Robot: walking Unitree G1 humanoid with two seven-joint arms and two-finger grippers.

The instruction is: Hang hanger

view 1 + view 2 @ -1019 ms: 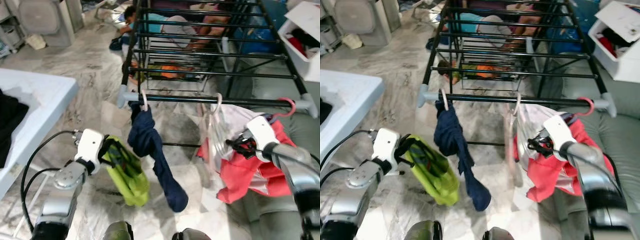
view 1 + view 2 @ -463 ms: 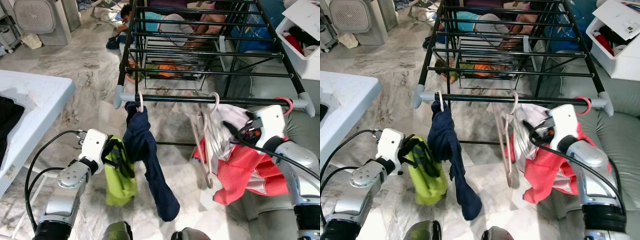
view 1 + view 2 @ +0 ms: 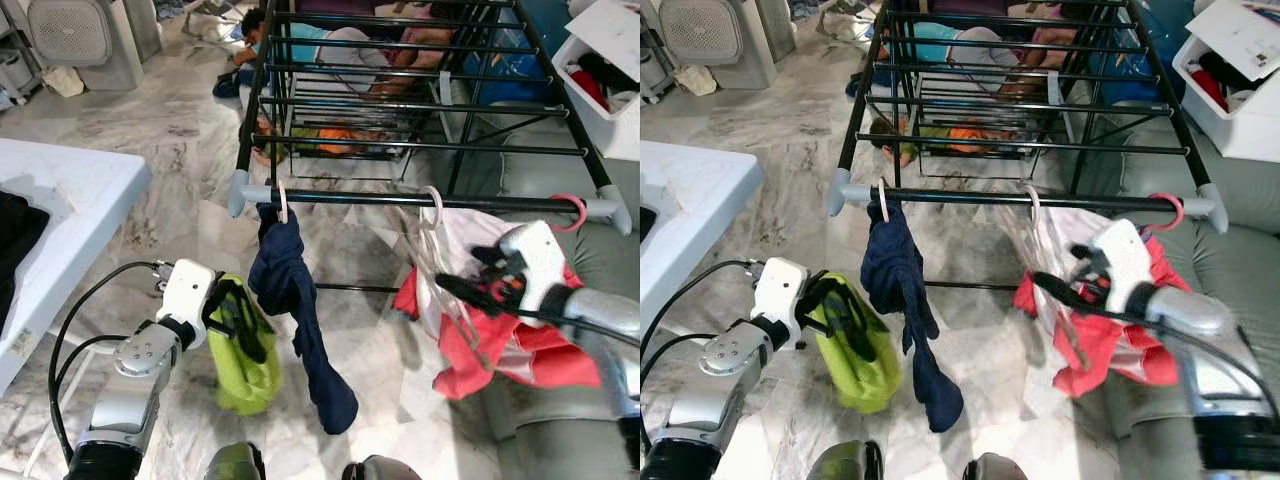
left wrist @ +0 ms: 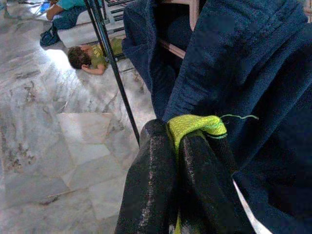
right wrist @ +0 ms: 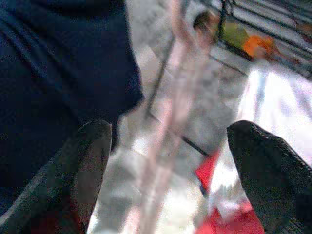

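Left pincer (image 3: 232, 305) pinches green garment (image 3: 243, 350); right pincer (image 3: 1048, 287) gapes beside pale hanger (image 3: 440, 270) on rack (image 3: 420, 199).

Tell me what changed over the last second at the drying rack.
The right pincer rose a little and turned to point across toward the pale hanger, fingers open. The left pincer stayed shut on the green garment; the navy garment hangs as before.

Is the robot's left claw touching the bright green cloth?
Touching. In the left wrist view the left gripper has its two black fingers pinched shut on a fold of the lime-green cloth; the left eye view shows it hanging there.
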